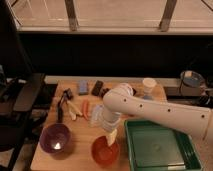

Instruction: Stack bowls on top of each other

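The orange-red bowl (105, 152) sits at the front edge of the wooden table (80, 131), just left of the green tray. The translucent purple bowl (55, 138) sits to its left near the front left corner, apart from it. My white arm (150, 111) reaches in from the right across the table. My gripper (111, 138) hangs at its end, right over the orange-red bowl's far rim, pointing down into it.
A large green rectangular tray (157, 147) fills the front right. A small white cup (149, 85) stands at the back. Utensils, a carrot-like stick (85, 109) and small dark and blue items lie across the table's middle and back. A black chair (20, 95) stands at left.
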{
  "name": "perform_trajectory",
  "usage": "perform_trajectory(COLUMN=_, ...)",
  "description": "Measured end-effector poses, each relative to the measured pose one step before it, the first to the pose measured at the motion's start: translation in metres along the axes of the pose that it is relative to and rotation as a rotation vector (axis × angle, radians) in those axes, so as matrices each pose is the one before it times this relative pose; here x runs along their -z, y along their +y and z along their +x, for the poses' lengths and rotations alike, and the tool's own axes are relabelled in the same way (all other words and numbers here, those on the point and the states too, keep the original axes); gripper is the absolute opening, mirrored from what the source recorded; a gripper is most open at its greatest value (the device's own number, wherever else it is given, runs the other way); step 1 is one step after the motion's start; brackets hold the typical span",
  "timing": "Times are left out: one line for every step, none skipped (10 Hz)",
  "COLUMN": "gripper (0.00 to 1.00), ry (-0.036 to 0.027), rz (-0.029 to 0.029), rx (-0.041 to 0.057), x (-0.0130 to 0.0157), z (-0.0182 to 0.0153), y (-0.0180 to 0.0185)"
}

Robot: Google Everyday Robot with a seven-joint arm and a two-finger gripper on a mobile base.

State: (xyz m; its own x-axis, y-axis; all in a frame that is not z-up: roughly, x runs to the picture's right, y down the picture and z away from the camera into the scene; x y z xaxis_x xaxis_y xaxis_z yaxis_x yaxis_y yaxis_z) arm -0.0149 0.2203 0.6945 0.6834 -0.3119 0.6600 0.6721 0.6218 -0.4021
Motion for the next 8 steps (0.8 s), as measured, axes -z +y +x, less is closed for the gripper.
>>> perform_trajectory(gripper=0.74, ry=0.00022, rz=-0.00029, rx=0.00041, x=-0.00017, z=-0.00007, y=-0.00003)
perform_trajectory(gripper=0.74, ry=-0.00282, rz=-0.00048, rx=-0.00142, x=-0.00052, z=-0.00081, y=-0.00057)
perform_trajectory(gripper=0.74, ry=-0.00798, rz=-0.00228, rx=-0.00438, x=-0.00377, z=-0.00169, y=-0.00022)
perform_trajectory(gripper=0.74, ry=-0.01703, rz=-0.00195, rx=-0.0086, x=-0.00979, z=-0.00269, y=-0.00217)
perform_trajectory(gripper=0.74, ry=-0.02055, rz=-0.00382, rx=-0.0122, x=-0.01259, z=0.00018, y=-0.00046)
perform_trajectory(gripper=0.74, ry=-0.01177, rz=-0.00444, rx=-0.01028, x=-0.00782, z=0.00263, y=0.00163)
perform_trajectory(gripper=0.74, ry=-0.00888, rz=-0.00572, rx=-0.00434, x=-0.00497, z=0.00071, y=0.00005)
perform_trajectory(gripper=0.7, ry=-0.00165, rz=-0.00522, rx=-0.00366, x=-0.0041, z=0.00135, y=0.00131)
